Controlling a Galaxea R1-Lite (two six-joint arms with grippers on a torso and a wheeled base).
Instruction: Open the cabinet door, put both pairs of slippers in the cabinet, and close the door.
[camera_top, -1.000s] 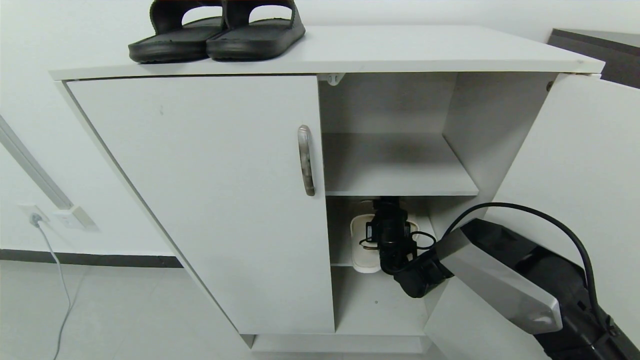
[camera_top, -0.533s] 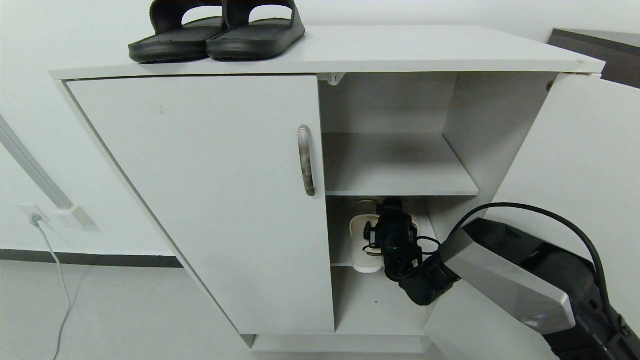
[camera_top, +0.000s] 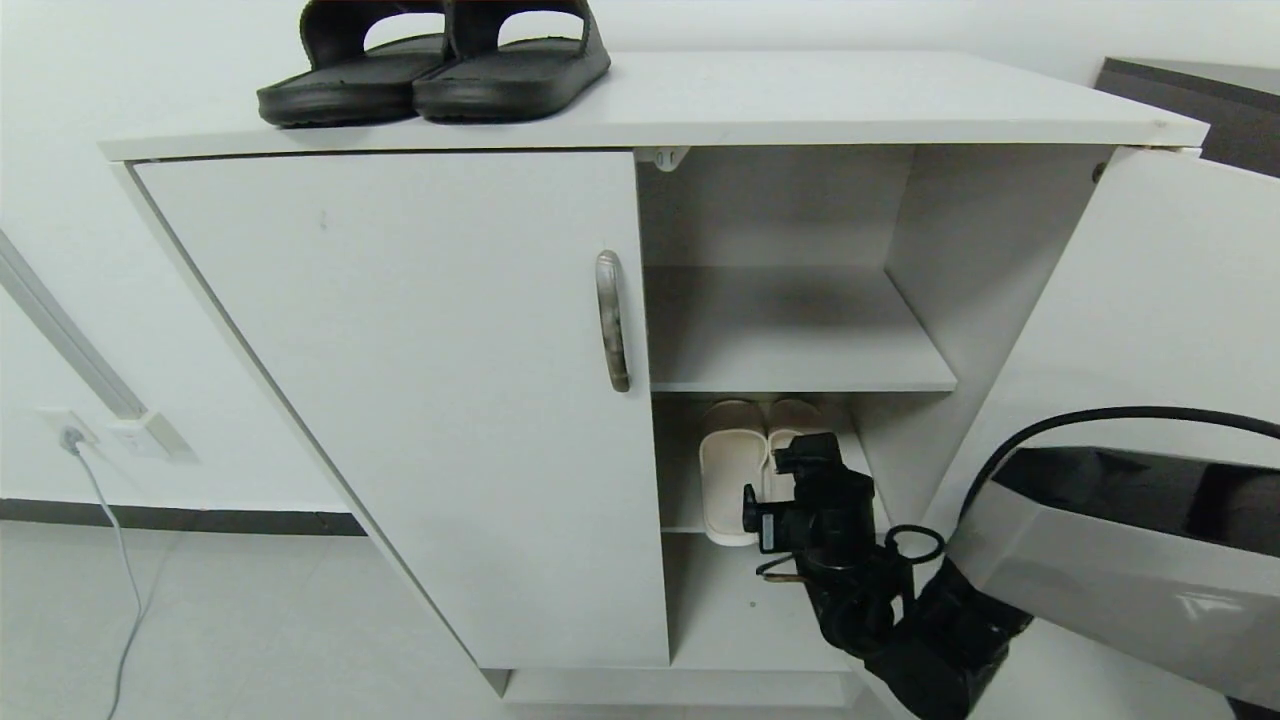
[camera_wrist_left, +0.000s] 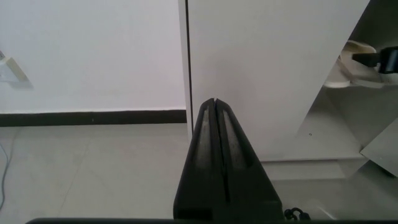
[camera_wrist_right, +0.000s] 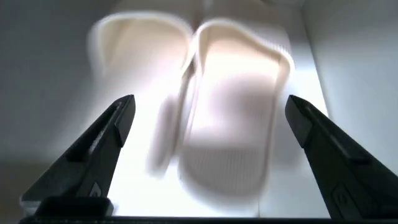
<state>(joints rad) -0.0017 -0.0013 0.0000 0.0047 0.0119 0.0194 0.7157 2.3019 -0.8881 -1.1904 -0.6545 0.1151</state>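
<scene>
Socket (camera_top: 68, 436) with cable (camera_top: 120, 600) on the wall, left of the cabinet (camera_top: 760, 98). Left gripper (camera_wrist_left: 214, 106): jaws pressed together, nothing between them, pointing at the foot of the closed left door (camera_top: 400, 400) above the floor (camera_wrist_left: 93, 168). Black slippers (camera_top: 435, 70): side by side on the left part of the cabinet top. Handle (camera_top: 612, 320): upright at the left door's right edge. White slippers (camera_top: 745, 465): side by side on the second shelf of the open right compartment, under the upper shelf (camera_top: 800, 350), toes toward the back. Right gripper (camera_top: 800, 460): just in front of the white pair's heels; its fingers (camera_wrist_right: 102, 146) are spread wide and grip nothing. Right door (camera_top: 1150, 330): swung open.
</scene>
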